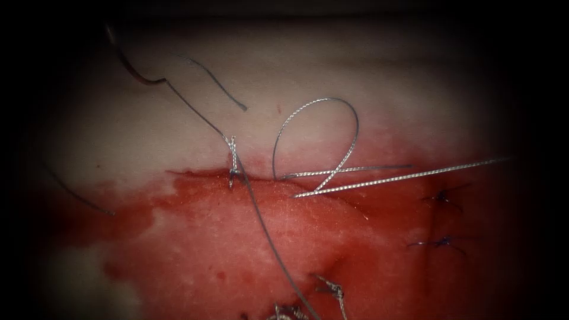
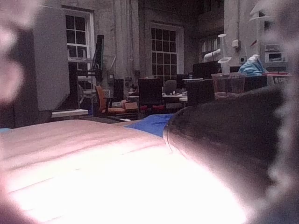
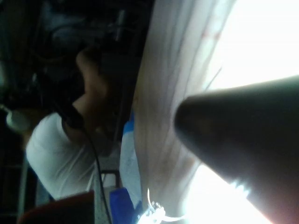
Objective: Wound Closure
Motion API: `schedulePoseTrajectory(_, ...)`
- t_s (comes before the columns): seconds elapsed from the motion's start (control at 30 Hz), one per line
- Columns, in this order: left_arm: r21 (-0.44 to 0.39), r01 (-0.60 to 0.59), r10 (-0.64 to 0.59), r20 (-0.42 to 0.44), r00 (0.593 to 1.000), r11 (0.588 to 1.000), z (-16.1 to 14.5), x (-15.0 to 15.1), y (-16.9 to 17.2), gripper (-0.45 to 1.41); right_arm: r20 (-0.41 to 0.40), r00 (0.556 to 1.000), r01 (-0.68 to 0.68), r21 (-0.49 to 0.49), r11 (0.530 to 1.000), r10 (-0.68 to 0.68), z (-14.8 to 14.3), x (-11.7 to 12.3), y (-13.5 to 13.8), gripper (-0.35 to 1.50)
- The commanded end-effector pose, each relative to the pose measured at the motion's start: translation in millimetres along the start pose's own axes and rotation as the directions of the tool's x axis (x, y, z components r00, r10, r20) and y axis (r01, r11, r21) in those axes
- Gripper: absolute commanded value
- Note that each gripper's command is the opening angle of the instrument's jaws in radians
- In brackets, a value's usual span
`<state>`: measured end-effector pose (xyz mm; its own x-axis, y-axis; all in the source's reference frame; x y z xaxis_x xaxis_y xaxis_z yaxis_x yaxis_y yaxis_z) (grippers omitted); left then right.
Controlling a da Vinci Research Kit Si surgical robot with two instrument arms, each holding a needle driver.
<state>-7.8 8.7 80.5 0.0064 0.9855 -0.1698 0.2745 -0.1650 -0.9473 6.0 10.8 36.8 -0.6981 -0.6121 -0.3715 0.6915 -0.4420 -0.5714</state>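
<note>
The cut (image 1: 201, 173) runs across the tissue (image 1: 367, 77), with red fluid (image 1: 195, 225) below it. A twisted knot of thread (image 1: 233, 159) stands on the cut. One strand rises from the knot to the upper left and ends in a dark curved piece (image 1: 131, 66), probably the needle, lying on the pale tissue with nothing holding it. A bright braided thread (image 1: 332, 102) loops above the cut and runs off to the right. The left tool's dark shaft (image 2: 224, 140) lies over the lit tissue. The right tool's shaft (image 3: 243, 130) ends in a rounded end, plain against the pale surface.
Two finished dark stitches (image 1: 441, 198) sit on the right, and tied knots (image 1: 333, 289) lie at the lower edge. A cut thread end (image 1: 220, 86) rests above the knot, and another (image 1: 83, 198) lies at the far left.
</note>
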Motion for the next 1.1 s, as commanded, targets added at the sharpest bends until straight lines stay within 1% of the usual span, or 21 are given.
schedulePoseTrajectory(0.03, -0.002, -0.01, 0.01, -0.004, 1.0, 1.0, 0.2, 1.6, 0.8, -0.45, 0.005, 1.0, -0.016, 0.007, 1.0, 0.016, -1.0, 0.1, -1.6, -0.35)
schedulePoseTrajectory(0.17, -0.002, -0.01, 0.01, -0.004, 1.0, 1.0, 0.2, 1.6, 0.8, -0.45, -0.025, 0.994, -0.105, 0.044, 0.994, 0.106, -0.5, 3.8, -4.6, -0.35)
schedulePoseTrajectory(0.2, -0.001, -0.011, 0.011, -0.004, 1.0, 1.0, 0.2, 1.5, 0.8, -0.45, -0.041, 0.989, -0.14, 0.063, 0.988, 0.143, -0.3, 5.8, -6.0, -0.35)
schedulePoseTrajectory(0.23, -0.001, -0.011, 0.011, -0.004, 1.0, 1.0, 0.2, 1.5, 0.8, -0.45, -0.048, 0.986, -0.156, 0.076, 0.985, 0.16, -0.3, 6.5, -6.5, -0.35)
schedulePoseTrajectory(0.27, -0.001, -0.011, 0.011, -0.004, 1.0, 1.0, 0.2, 1.5, 0.8, -0.45, -0.048, 0.986, -0.156, 0.076, 0.985, 0.16, -0.3, 6.5, -6.5, -0.35)
schedulePoseTrajectory(0.4, 0.0, -0.012, 0.012, -0.005, 1.0, 1.0, 0.3, 1.5, 0.7, -0.45, -0.066, 0.978, -0.192, 0.103, 0.976, 0.199, -0.5, 9.4, -8.4, -0.35)
schedulePoseTrajectory(0.57, 0.0, -0.012, 0.012, -0.005, 1.0, 1.0, 0.3, 1.5, 0.7, -0.45, -0.067, 0.978, -0.192, 0.106, 0.976, 0.199, -1.0, 9.6, -7.7, -0.35)
schedulePoseTrajectory(0.6, 0.0, -0.012, 0.012, -0.005, 1.0, 1.0, 0.3, 1.5, 0.7, -0.45, -0.043, 0.987, -0.148, 0.112, 0.983, 0.154, -1.8, 9.3, -6.7, 0.12)
schedulePoseTrajectory(0.63, 0.0, -0.012, 0.012, -0.005, 1.0, 1.0, 0.3, 1.5, 0.7, -0.45, -0.043, 0.987, -0.148, 0.112, 0.983, 0.154, -1.8, 9.3, -6.7, 0.12)
schedulePoseTrajectory(0.67, 0.0, -0.012, 0.012, -0.005, 1.0, 1.0, 0.3, 1.5, 0.7, -0.45, 0.017, 1.0, 0.007, 0.127, 0.992, -0.009, -3.0, 8.2, -5.5, 0.72)
schedulePoseTrajectory(0.7, 0.0, -0.012, 0.012, -0.005, 1.0, 1.0, 0.3, 1.5, 0.7, -0.45, 0.017, 1.0, 0.007, 0.127, 0.992, -0.009, -3.0, 8.2, -5.5, 0.72)
schedulePoseTrajectory(0.73, 0.0, -0.012, 0.012, -0.005, 1.0, 1.0, 0.3, 1.5, 0.7, -0.45, 0.049, 0.998, 0.043, 0.142, 0.989, -0.05, -3.6, 7.6, -5.0, 0.86)
schedulePoseTrajectory(0.77, 0.0, -0.013, 0.013, -0.005, 1.0, 1.0, 0.4, 1.4, 0.7, -0.45, 0.116, 0.986, 0.097, 0.181, 0.979, -0.119, -5.4, 5.9, -3.5, 0.94)
schedulePoseTrajectory(0.8, 0.001, -0.013, 0.013, -0.005, 1.0, 1.0, 0.4, 1.4, 0.7, -0.45, 0.144, 0.979, 0.115, 0.203, 0.972, -0.146, -6.2, 5.2, -2.8, 0.94)
schedulePoseTrajectory(0.83, 0.001, -0.014, 0.014, -0.006, 1.0, 1.0, 0.5, 1.3, 0.6, -0.45, 0.19, 0.965, 0.133, 0.239, 0.962, -0.181, -7.8, 3.5, -1.2, 0.93)
schedulePoseTrajectory(0.9, 0.001, -0.014, 0.014, -0.006, 1.0, 1.0, 0.5, 1.3, 0.7, -0.45, 0.189, 0.964, 0.14, 0.244, 0.96, -0.189, -9.4, 1.5, 0.9, 0.79)
schedulePoseTrajectory(0.93, 0.002, -0.014, 0.014, -0.006, 1.0, 1.0, 0.6, 1.3, 0.7, -0.45, 0.217, 0.959, 0.146, 0.178, 0.973, -0.183, -10.9, -1.4, 4.0, 0.62)
schedulePoseTrajectory(0.97, 0.002, -0.014, 0.014, -0.006, 1.0, 1.0, 0.6, 1.3, 0.7, -0.45, 0.238, 0.954, 0.147, 0.152, 0.977, -0.181, -11.2, -2.3, 4.9, 0.61)
schedulePoseTrajectory(1.03, 0.002, -0.014, 0.014, -0.006, 1.0, 1.0, 0.6, 1.3, 0.7, -0.45, 0.28, 0.947, 0.14, 0.09, 0.986, -0.16, -11.5, -4.4, 7.3, 0.41)
schedulePoseTrajectory(1.07, 0.002, -0.014, 0.014, -0.006, 1.0, 1.0, 0.6, 1.3, 0.7, -0.45, 0.28, 0.947, 0.14, 0.09, 0.986, -0.16, -11.5, -4.4, 7.3, 0.41)
schedulePoseTrajectory(1.1, 0.002, -0.014, 0.014, -0.006, 1.0, 1.0, 0.6, 1.3, 0.7, -0.45, 0.268, 0.951, 0.153, 0.016, 0.988, -0.152, -11.1, -6.6, 9.6, 0.44)
